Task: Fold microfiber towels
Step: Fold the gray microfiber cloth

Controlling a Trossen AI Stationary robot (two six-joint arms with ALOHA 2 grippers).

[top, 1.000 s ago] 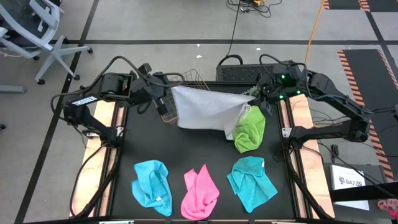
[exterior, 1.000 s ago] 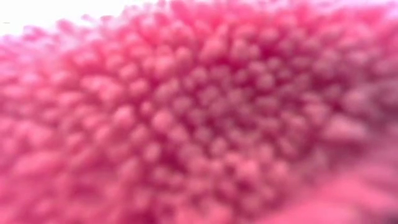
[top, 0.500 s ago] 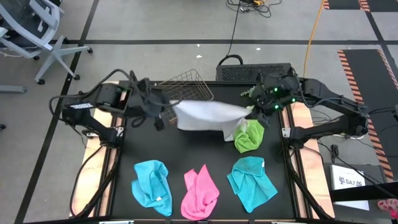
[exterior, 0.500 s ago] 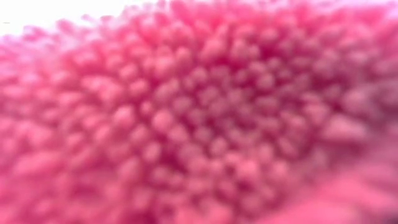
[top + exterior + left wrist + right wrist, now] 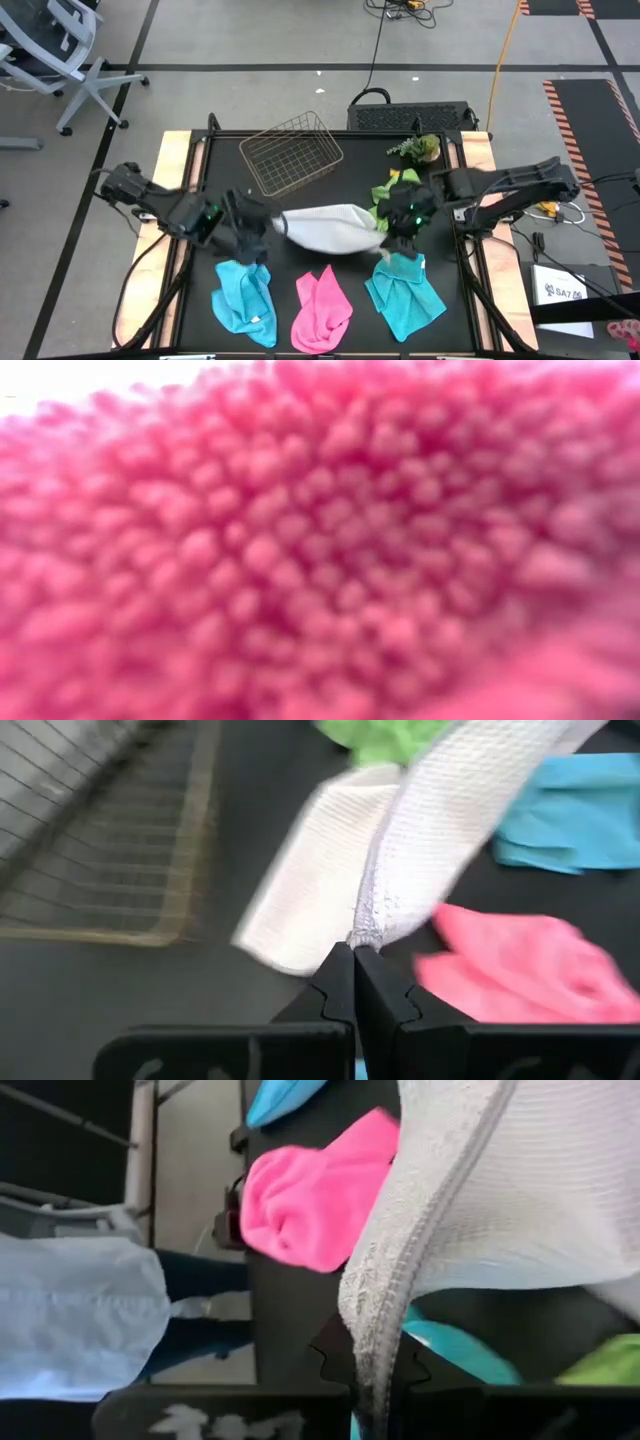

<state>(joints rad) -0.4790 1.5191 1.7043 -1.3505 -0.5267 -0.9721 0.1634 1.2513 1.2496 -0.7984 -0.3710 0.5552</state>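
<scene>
L tool (image 5: 262, 228) pinches the white towel (image 5: 330, 227) by its L edge above mid worktop (image 5: 225, 165); R tool (image 5: 392, 232) pinches its R edge. Near worktop's front edge: cyan towel (image 5: 245, 300), pink towel (image 5: 322, 308), second cyan towel (image 5: 404, 295). Green towel (image 5: 392, 190) sits behind R tool. Basket (image 5: 292, 152) at back; bare room beside it. Some writing legible.

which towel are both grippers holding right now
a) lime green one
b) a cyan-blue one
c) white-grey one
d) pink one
c: the white-grey towel hangs stretched between the left gripper and the right gripper, each shut on an edge of it, while the pink towel lies on the table.
</scene>
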